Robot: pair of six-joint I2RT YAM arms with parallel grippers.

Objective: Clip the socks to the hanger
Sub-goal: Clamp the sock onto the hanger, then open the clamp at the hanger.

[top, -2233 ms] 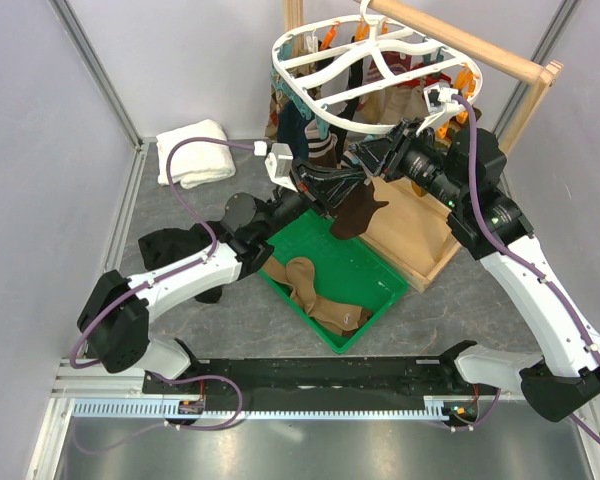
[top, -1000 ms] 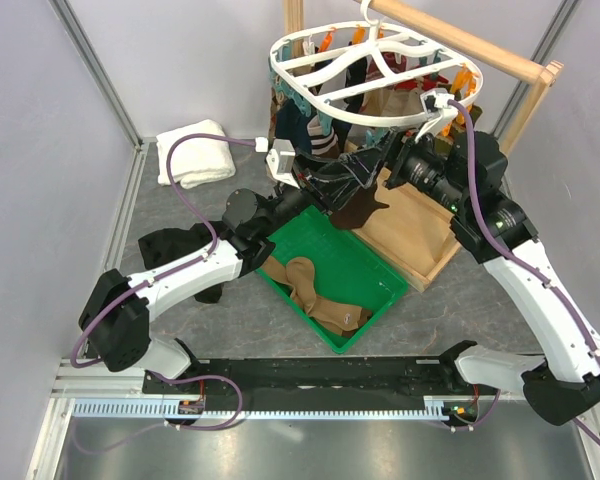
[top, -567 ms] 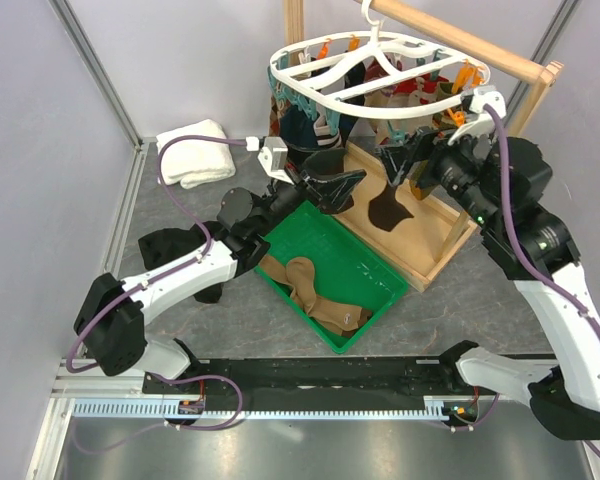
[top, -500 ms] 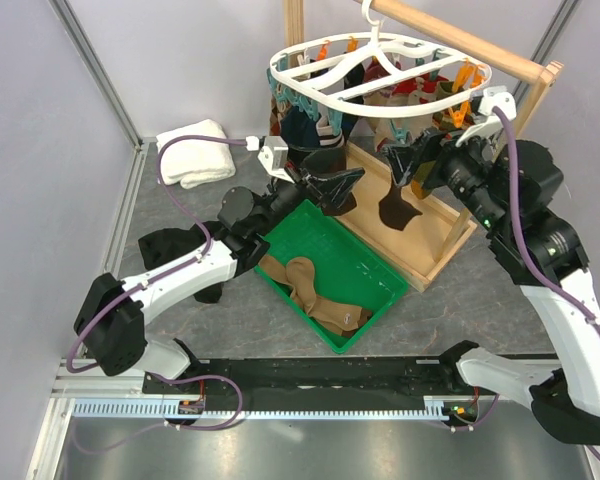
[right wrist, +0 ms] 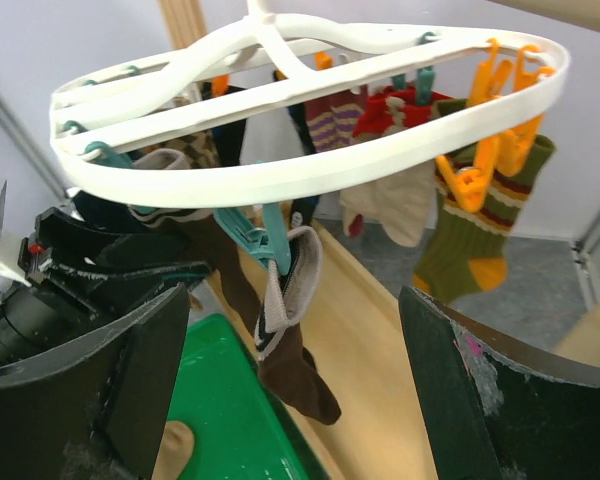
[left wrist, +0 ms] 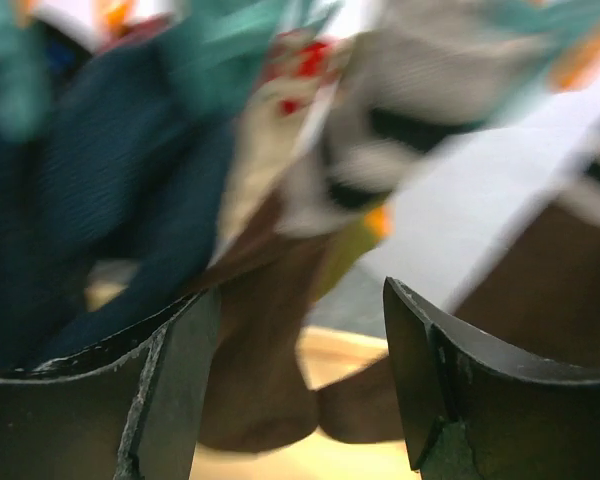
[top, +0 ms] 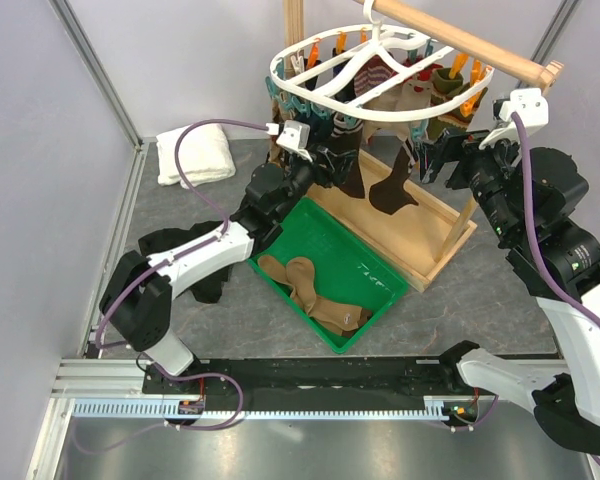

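The hanger point(top: 380, 70) is a white oval plastic frame with curved inner ribs, and its hook sits over the wooden rail point(top: 460, 40). It hangs above both arms. Teal and orange clips dangle round its rim.

The right end effector point(right wrist: 295, 310) has its fingers spread wide and grips nothing. Straight ahead of it and a little higher, a teal clip point(right wrist: 270, 240) pinches the pale cuff of a brown sock point(right wrist: 285, 340). The sock hangs free, with its toe pointing down. Further ahead and to its right hang an olive sock point(right wrist: 470, 235) with dark stripes and an orange toe, a beige sock point(right wrist: 400, 205) and a red sock point(right wrist: 400, 105).

The left end effector point(left wrist: 300, 390) also has its fingers apart with nothing between them. Just beyond it the view is blurred, but a navy sock point(left wrist: 110, 190) shows to its left and brown fabric directly ahead.

Below and between the two end effectors a green tray point(top: 380, 290) rests on the desk point(top: 450, 300). The tan socks point(top: 315, 295) lie loose in it.
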